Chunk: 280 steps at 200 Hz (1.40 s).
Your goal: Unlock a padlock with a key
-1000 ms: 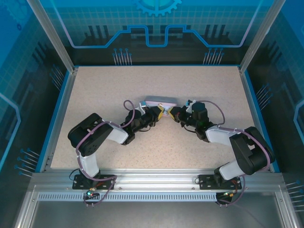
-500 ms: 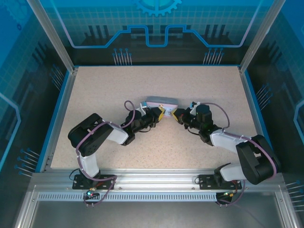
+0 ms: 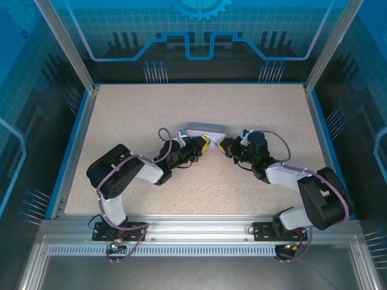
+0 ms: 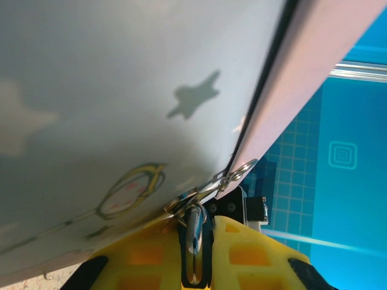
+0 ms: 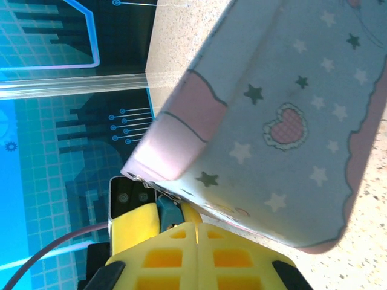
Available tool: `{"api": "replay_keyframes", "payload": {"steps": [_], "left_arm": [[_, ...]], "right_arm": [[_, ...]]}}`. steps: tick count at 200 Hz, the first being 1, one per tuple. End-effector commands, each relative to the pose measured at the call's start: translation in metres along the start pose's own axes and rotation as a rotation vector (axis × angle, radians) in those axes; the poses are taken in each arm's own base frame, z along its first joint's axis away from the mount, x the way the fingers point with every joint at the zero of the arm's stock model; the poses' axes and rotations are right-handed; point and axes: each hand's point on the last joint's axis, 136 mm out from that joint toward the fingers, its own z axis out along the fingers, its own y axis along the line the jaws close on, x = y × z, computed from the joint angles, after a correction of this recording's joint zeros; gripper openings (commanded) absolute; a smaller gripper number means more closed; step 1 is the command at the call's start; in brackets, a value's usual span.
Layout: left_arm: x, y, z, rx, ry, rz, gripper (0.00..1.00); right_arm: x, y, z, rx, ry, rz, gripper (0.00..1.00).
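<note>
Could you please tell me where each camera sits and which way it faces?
Top external: overhead from behind, looking down on the table; left arm, right arm whole, left tool and right tool close together by the tin.
Left wrist: on that wrist, facing the tin's side past its yellow fingers, which pinch the padlock.
Right wrist: likewise, past shut fingers.
Both wrist views share the tin.

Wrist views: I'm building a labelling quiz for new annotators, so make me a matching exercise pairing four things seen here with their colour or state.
Things
1. tin box
2. right gripper
3. silvery metal piece
4. table

Colour or state
A. speckled beige
B. yellow fingers pressed together
C. pale blue with stars and a heart
D. pinched by the left gripper

Pairs: 1-C, 2-B, 3-D, 4-A
</note>
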Motion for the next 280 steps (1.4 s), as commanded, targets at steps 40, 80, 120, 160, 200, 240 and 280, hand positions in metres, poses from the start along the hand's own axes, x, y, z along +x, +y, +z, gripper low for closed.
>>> {"api": "replay_keyframes", "payload": {"steps": [40, 80, 120, 160, 200, 240, 280], "left_arm": [[0.008, -0.031, 0.001, 0.106, 0.035, 0.022, 0.00], [0.008, -0.032, 0.001, 0.108, 0.034, 0.022, 0.00], [0.009, -0.032, 0.001, 0.109, 0.035, 0.022, 0.00], [0.009, -0.032, 0.002, 0.112, 0.037, 0.021, 0.00], [0.009, -0.032, 0.002, 0.111, 0.037, 0.020, 0.00], [0.010, -0.031, 0.002, 0.110, 0.040, 0.019, 0.00], [0.009, -0.031, 0.002, 0.111, 0.039, 0.019, 0.00]], "right_arm": [[0.002, 0.021, 0.011, -0.039, 0.003, -0.017, 0.00], [0.007, 0.014, 0.011, -0.026, 0.006, -0.014, 0.00], [0.008, 0.003, 0.004, 0.000, -0.009, -0.010, 0.00], [0.008, 0.003, 0.004, 0.001, -0.007, -0.012, 0.00], [0.006, 0.013, 0.008, -0.012, -0.006, -0.021, 0.00], [0.005, 0.022, 0.012, -0.027, -0.002, -0.028, 0.00], [0.008, 0.024, 0.014, -0.028, 0.009, -0.034, 0.00]]}}
